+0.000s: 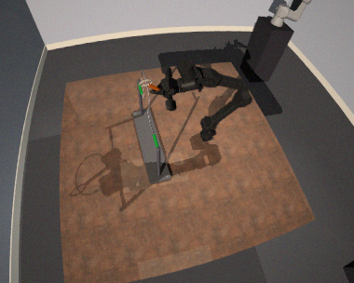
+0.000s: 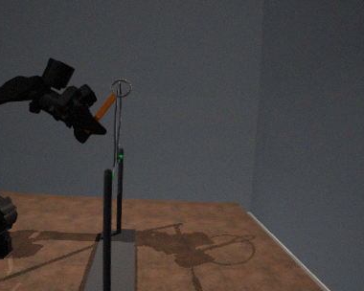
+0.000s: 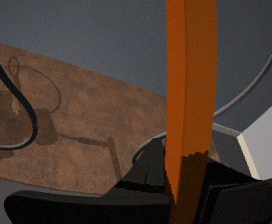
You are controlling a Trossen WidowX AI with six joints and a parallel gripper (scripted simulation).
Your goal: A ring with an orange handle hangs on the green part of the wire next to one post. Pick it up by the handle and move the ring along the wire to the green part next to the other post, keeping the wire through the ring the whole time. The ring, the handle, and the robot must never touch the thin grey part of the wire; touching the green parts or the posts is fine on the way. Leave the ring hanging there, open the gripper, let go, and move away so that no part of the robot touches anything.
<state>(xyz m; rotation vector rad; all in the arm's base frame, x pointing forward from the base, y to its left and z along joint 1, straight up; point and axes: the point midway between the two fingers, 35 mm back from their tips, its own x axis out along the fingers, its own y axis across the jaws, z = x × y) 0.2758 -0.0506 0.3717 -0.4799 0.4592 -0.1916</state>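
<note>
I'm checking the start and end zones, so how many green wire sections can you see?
2: one green section at the far post beside the pincer, the other green section near the post at the base's near end.
</note>
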